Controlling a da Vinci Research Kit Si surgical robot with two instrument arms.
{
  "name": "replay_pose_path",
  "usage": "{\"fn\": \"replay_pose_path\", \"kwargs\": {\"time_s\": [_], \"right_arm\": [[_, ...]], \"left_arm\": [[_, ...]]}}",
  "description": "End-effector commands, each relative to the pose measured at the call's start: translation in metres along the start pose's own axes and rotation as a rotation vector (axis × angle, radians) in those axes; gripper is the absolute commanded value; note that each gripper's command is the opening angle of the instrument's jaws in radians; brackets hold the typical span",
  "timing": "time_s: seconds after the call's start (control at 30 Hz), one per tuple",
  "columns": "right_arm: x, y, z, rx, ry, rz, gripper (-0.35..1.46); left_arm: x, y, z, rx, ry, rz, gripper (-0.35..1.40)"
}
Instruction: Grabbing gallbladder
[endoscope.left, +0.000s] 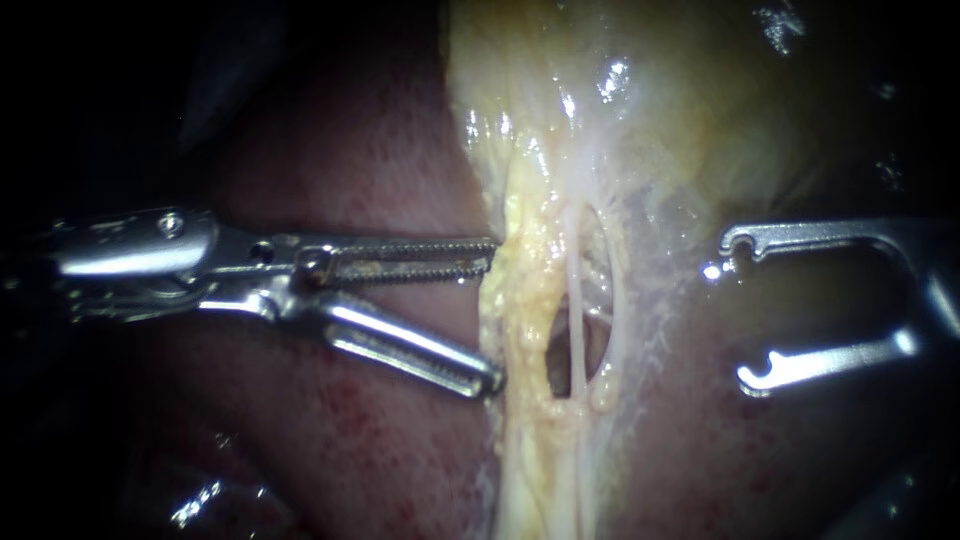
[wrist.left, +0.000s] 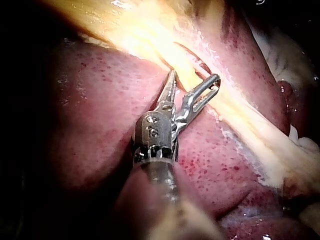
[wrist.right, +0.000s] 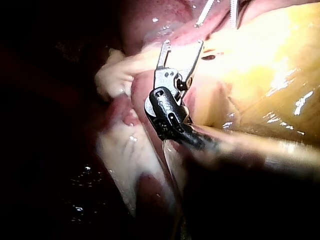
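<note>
Endoscope view: left instrument (endoscope.left: 492, 312) comes in level over the liver (endoscope.left: 350, 160), jaws spread wide, both tips just at the edge of the yellow fatty band (endoscope.left: 520, 330) that runs down mid-field. No tissue lies between them, so nothing is gripped. Right instrument (endoscope.left: 735, 310) stands on the far side of the band, jaws also wide apart and empty, clear of the tissue as far as I can judge. Gallbladder (endoscope.left: 700, 110) is the pale yellow-green glistening body above and to the right, narrowing down into the band. Within the band a window is open, crossed by two thin pale tubes (endoscope.left: 577, 310). Left wrist view agrees: open jaws with their tips at the band, liver on either side of it. Judgement on the step: the grab is not yet made, and the left instrument looks nearest to a bite. To do it well, advance until a full fold of tissue lies deep between the serrated faces, not only at the tips, then close slowly. Take the bite on the near edge, short of the window, so neither tube is caught. Hold the lower jaw off the liver, which looks soft and would likely tear. Once closed, test with a gentle pull before any real traction. Right instrument best left apart.
</note>
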Motion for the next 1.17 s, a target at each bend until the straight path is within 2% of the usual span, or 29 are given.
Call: {"fn": "replay_pose_path", "kwargs": {"time_s": [0.03,0.1,0.17,0.27,0.3,0.5,1.17], "right_arm": [[0.0000,0.0000,0.0000,0.000,0.000,0.005,0.51],[0.0000,0.0000,-0.0001,0.000,0.000,0.005,0.51],[0.0000,0.0000,-0.0001,0.000,0.000,0.005,0.51],[0.0000,0.0000,-0.0001,0.000,0.000,0.005,0.51],[-0.0001,0.0000,-0.0001,0.000,0.000,0.005,0.51],[-0.0001,-0.0001,-0.0001,0.001,0.000,0.005,0.51],[0.0000,-0.0002,0.0000,0.005,-0.002,0.010,0.50]], "left_arm": [[0.0000,0.0000,0.0001,-0.001,0.000,-0.012,0.33],[0.0000,0.0000,0.0001,-0.005,0.002,-0.041,0.08],[0.0000,0.0000,0.0001,-0.010,0.010,-0.059,-0.01],[0.0000,0.0000,-0.0001,-0.012,0.016,-0.082,-0.33],[0.0000,0.0000,-0.0001,-0.012,0.016,-0.094,-0.35],[0.0002,0.0000,-0.0004,-0.014,0.028,-0.111,-0.35],[0.0004,0.0001,-0.0008,-0.016,0.028,-0.128,-0.35]]}}
